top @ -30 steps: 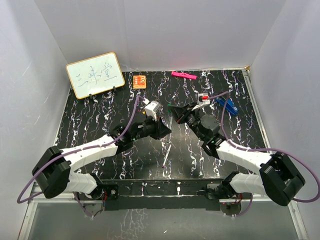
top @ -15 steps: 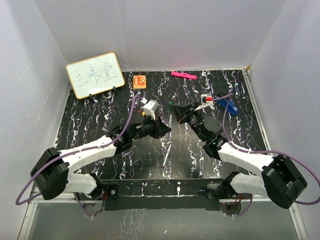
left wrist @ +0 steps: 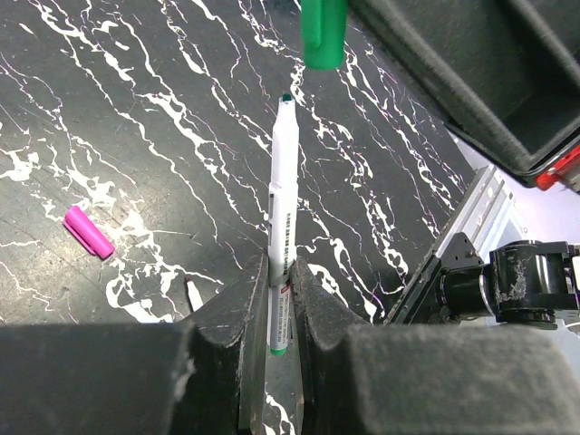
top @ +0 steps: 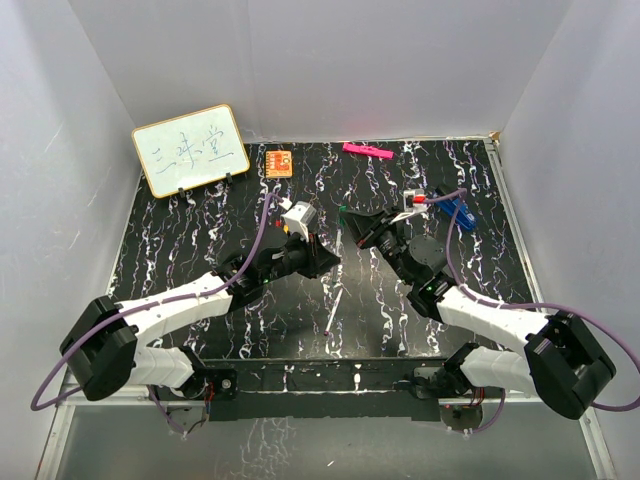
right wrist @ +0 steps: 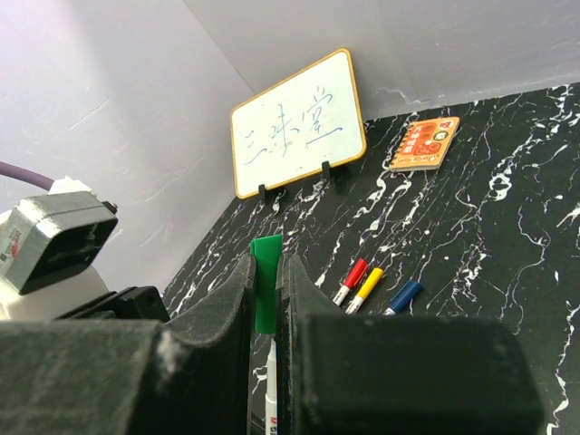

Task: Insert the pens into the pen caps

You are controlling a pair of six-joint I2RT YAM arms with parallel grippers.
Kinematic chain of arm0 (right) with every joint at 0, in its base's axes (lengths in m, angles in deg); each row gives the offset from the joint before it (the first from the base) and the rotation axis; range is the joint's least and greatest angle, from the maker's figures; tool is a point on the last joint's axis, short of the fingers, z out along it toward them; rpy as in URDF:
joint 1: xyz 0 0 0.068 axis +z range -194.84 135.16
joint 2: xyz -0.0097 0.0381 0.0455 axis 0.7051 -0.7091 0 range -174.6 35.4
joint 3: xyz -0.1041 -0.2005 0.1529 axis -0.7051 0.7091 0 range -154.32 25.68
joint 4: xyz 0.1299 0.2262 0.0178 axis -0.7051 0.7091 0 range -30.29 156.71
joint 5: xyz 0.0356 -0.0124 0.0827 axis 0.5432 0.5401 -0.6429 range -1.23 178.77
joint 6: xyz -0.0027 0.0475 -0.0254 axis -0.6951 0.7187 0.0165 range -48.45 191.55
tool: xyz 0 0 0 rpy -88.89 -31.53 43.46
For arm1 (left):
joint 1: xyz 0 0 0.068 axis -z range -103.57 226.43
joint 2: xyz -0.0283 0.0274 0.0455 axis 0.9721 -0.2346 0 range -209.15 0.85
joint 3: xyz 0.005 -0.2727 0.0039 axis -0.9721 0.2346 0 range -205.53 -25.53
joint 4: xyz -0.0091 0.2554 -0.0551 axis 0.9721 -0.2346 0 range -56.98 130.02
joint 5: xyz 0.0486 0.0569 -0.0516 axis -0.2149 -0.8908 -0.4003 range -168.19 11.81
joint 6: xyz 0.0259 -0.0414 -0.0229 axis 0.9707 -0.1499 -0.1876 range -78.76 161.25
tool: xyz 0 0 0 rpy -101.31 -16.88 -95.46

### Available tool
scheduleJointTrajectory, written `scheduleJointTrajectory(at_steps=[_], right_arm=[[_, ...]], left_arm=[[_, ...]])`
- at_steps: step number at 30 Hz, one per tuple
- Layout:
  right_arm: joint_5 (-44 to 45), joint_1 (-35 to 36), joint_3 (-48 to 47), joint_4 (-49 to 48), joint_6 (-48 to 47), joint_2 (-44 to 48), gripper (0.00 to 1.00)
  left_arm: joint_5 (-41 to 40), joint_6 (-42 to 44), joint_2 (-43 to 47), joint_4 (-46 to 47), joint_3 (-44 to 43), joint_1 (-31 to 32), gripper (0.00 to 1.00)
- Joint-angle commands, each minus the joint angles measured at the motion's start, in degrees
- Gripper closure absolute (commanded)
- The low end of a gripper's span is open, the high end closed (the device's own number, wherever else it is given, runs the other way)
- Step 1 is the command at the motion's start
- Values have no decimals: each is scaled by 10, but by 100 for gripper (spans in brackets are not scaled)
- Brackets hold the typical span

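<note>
My left gripper (left wrist: 279,267) is shut on a white green-tipped pen (left wrist: 283,199), which points away from it. My right gripper (right wrist: 265,263) is shut on the green cap (right wrist: 266,281). In the left wrist view the cap (left wrist: 323,34) hangs just beyond the pen tip, a little to its right, with a small gap. In the top view both grippers, left (top: 322,255) and right (top: 352,228), meet mid-table. A purple cap (left wrist: 88,232) and a purple-tipped pen (top: 335,305) lie loose on the table. Red (right wrist: 353,276), yellow (right wrist: 367,288) and blue (right wrist: 401,295) capped pens lie side by side.
A whiteboard (top: 190,150) stands at the back left, with an orange card (top: 279,162) beside it. A pink bar (top: 367,151) lies at the back edge. A blue clip-like piece (top: 455,210) lies right of my right wrist. White walls enclose the black marbled table (top: 200,230).
My right wrist and my left wrist have barely moved. Both grippers still hold the pen and the green cap near each other.
</note>
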Motion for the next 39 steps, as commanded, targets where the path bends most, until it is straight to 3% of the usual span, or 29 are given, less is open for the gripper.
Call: scheduleJointTrajectory(at_steps=[1,39], right_arm=[[8,1,4,-33,-6,11,100],[-1,1,18,-68,16,-27,100]], left_arm=[[-8,-1,24,20,1,-2,100],[-1,-6,5,24,-6,-2,100]])
